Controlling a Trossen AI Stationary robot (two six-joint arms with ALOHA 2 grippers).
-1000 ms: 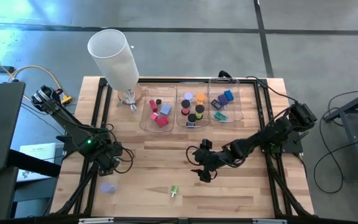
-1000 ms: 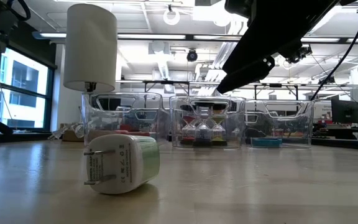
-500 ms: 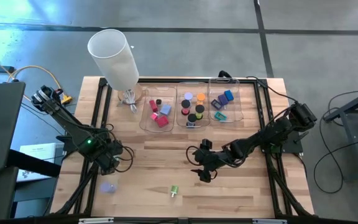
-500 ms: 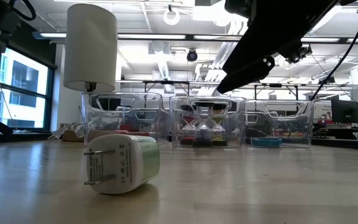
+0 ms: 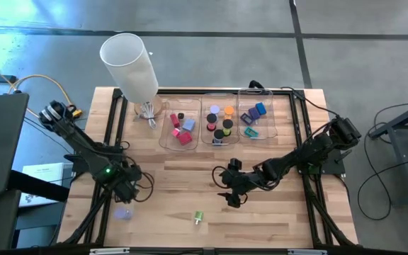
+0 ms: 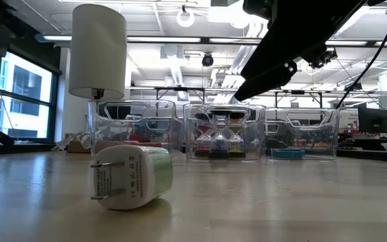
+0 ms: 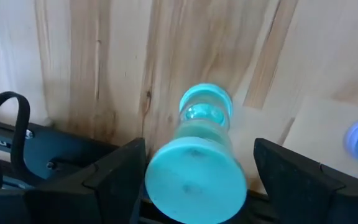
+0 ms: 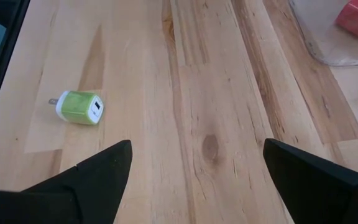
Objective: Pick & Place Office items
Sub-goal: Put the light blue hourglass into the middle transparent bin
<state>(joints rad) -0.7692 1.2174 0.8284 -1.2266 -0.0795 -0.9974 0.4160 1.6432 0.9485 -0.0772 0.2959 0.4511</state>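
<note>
I held my left gripper's (image 5: 125, 190) parted fingers over a light, rigid teal cap at lower left, best gripped across its round sides, while my right gripper's (image 5: 229, 191) fingers hung open at centre frame.

Three trays (image 5: 217, 120) stand side by side at the table's (image 5: 275, 212) far edge, each holding small office items (image 5: 219, 126). A cylinder (image 5: 130, 65) stands left of them. A plug adapter (image 5: 197, 217) lies near the front edge, with a cap (image 5: 122, 212) to its left.
</note>
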